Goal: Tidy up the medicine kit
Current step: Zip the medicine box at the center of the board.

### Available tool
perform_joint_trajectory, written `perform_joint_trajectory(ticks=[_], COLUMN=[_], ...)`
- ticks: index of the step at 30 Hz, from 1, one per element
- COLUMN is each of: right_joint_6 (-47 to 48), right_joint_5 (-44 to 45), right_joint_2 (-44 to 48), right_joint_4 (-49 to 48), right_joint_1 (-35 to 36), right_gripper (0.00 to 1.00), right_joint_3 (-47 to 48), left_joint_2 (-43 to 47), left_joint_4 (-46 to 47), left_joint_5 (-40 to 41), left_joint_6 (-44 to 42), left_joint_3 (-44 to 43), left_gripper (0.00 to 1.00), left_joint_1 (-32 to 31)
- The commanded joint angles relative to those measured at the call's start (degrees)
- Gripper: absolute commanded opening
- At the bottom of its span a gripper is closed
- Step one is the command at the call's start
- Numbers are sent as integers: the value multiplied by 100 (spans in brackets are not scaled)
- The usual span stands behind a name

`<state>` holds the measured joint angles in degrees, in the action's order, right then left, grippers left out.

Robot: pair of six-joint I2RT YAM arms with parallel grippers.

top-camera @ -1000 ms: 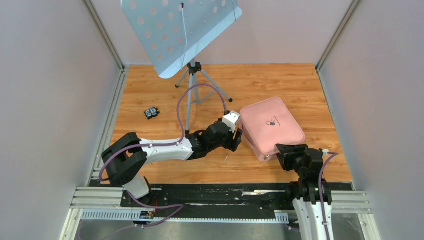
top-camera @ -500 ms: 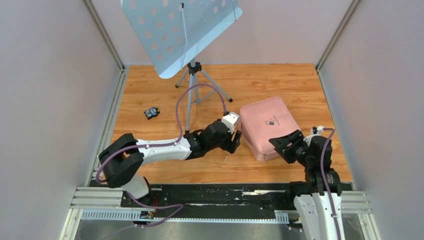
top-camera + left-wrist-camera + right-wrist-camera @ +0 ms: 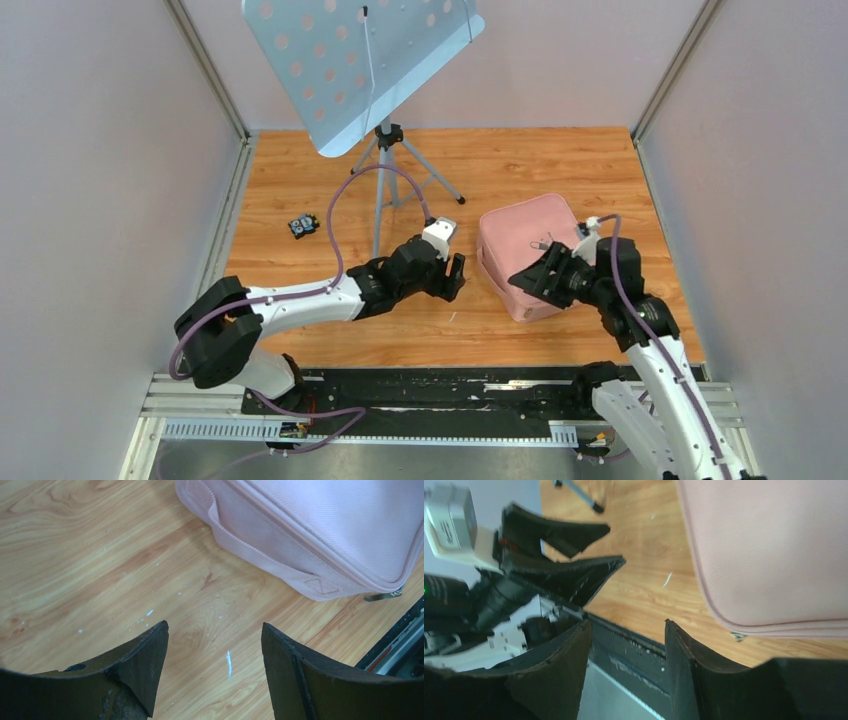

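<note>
Medicine kit [image 3: 520, 235]: pink soft zip case, lid down, lying flat on the wooden tabletop [image 3: 300, 170]. It sits right of centre in the overhead view and fills the upper right of the left wrist view.
Right gripper [image 3: 528, 275]: has risen from the case's near right corner and swung in above its near half. Its fingers are spread wider than a moment ago, with nothing between them.
Left gripper [image 3: 455, 275]: has drawn back toward frame left, off the case's left edge, so bare wood now separates them. Its fingers are spread and empty.
Case position: much as before, as far as the covering arm allows.
Bearing on task: both arms appear to be repositioning. The case is shut and nothing is sorted yet, so opening the zip is probably the step in hand.
Zip pull [image 3: 382, 596]: small metal tab at the case's lower corner, right edge of the left wrist view.
Hidden: the contents are unseen. The near right part of the lid is under the right arm overhead, and the pill logo [image 3: 541, 243] shows only in part.
Indistinct: small black object [image 3: 303, 225] at centre left, too small to identify.
Surroundings: music stand [image 3: 360, 70], top centre.
</note>
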<state>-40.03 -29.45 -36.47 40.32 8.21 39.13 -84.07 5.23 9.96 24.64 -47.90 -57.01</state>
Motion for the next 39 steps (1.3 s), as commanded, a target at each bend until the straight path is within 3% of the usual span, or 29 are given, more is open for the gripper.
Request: perform_joint_trajectory(ticks=[1, 5, 19, 22, 26, 29, 34, 37, 39], right_joint_6=[64, 1, 385, 432, 342, 116, -351, -602, -800], right_joint_5=[378, 1087, 3118, 3067, 3046, 3455, 4160, 4024, 3828], right_joint_2=[-425, -980, -2350, -2477, -2121, -1358, -194, 119, 117], right_joint_4=[-628, -641, -610, -703, -746, -657, 167, 420, 508], right_joint_1=[1101, 1816, 1854, 1859, 1850, 1836, 1346, 910, 604], right_gripper=[55, 57, 61, 61, 62, 62, 74, 86, 89], right_joint_3=[-31, 24, 573, 759, 775, 537, 180, 91, 104], left_joint_2=[365, 406, 346, 326, 307, 293, 178, 49, -12], left_joint_4=[-95, -179, -123, -124, -119, -90, 153, 349, 432], left_joint_5=[207, 243, 142, 91, 1, -192, -782, -1264, -1442], left_joint_6=[258, 310, 344, 334, 300, 286, 284, 308, 313], left_joint_3=[192, 238, 182, 154, 126, 107, 65, 57, 30], left_gripper=[77, 77, 77, 77, 77, 77, 77, 77, 77], left_joint_1=[83, 94, 96, 96, 99, 95, 98, 81, 58])
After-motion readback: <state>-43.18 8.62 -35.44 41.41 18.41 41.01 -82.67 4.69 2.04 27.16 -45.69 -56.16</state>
